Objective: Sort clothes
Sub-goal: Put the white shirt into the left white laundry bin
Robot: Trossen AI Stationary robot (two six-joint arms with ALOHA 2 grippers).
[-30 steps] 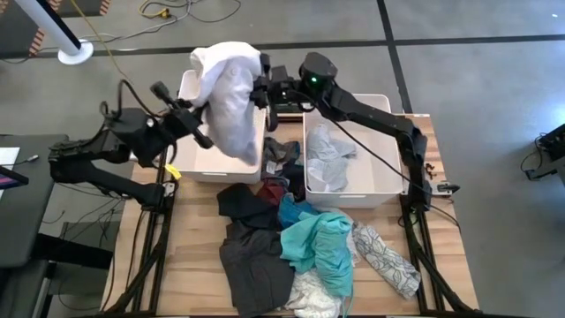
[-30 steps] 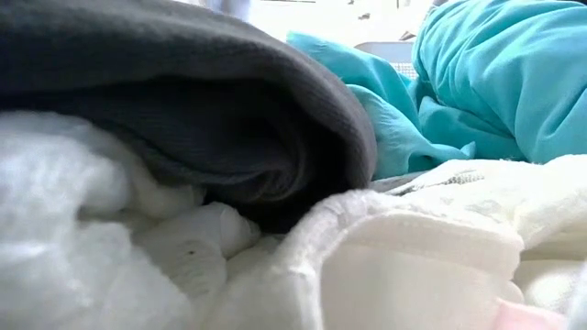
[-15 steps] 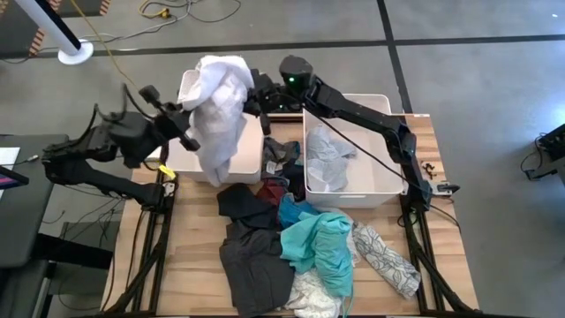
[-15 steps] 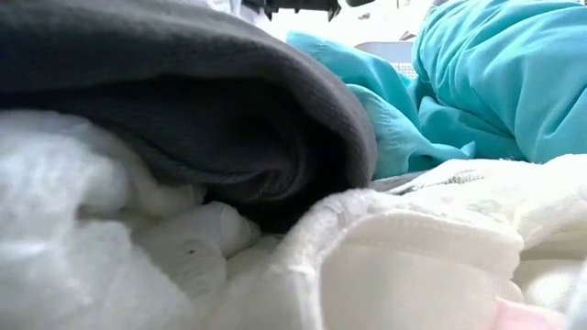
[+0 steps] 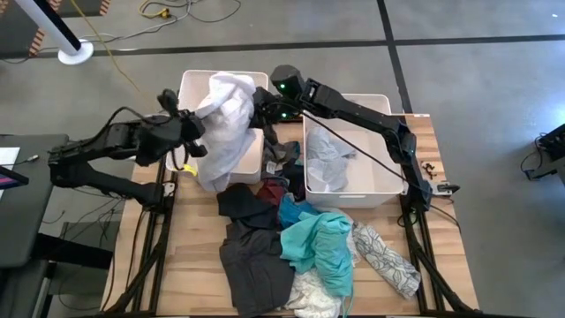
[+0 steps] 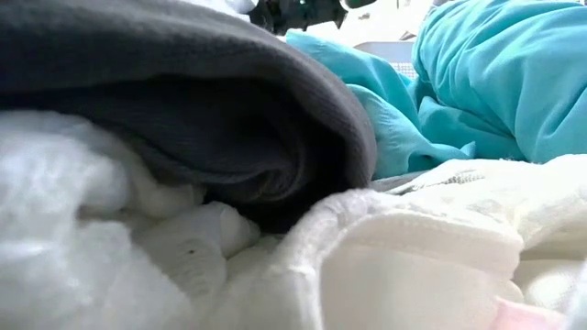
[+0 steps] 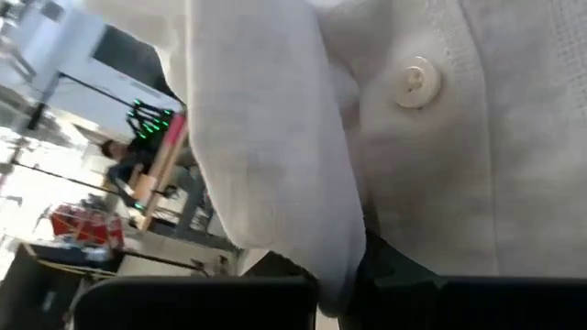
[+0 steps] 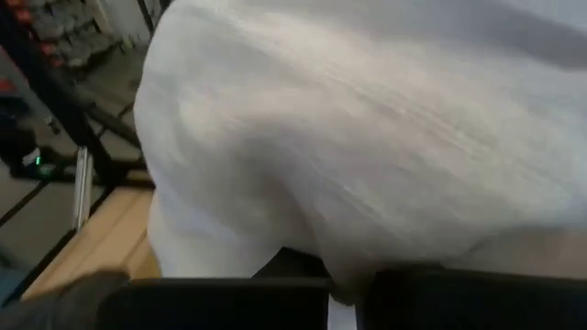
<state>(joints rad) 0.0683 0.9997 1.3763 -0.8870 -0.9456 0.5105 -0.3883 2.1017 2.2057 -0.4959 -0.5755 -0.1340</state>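
Both grippers, left gripper (image 5: pixel 192 132) and right gripper (image 5: pixel 256 108), pinch the white shirt (image 5: pixel 222 124) over the 11 o'clock left bin (image 5: pixel 191 88); its hem overhangs the rim and risks landing outside.

where things are lying on the table

two bins are standing side by side along the table's (image 5: pixel 199 265) far edge. a shirt (image 5: pixel 225 124) is hanging over the left bin (image 5: pixel 190 88), draping past its near wall. a few garments (image 5: pixel 328 163) are lying in the right bin (image 5: pixel 381 190). the heap of clothes (image 5: pixel 296 243) is spreading from between the bins toward the near edge.
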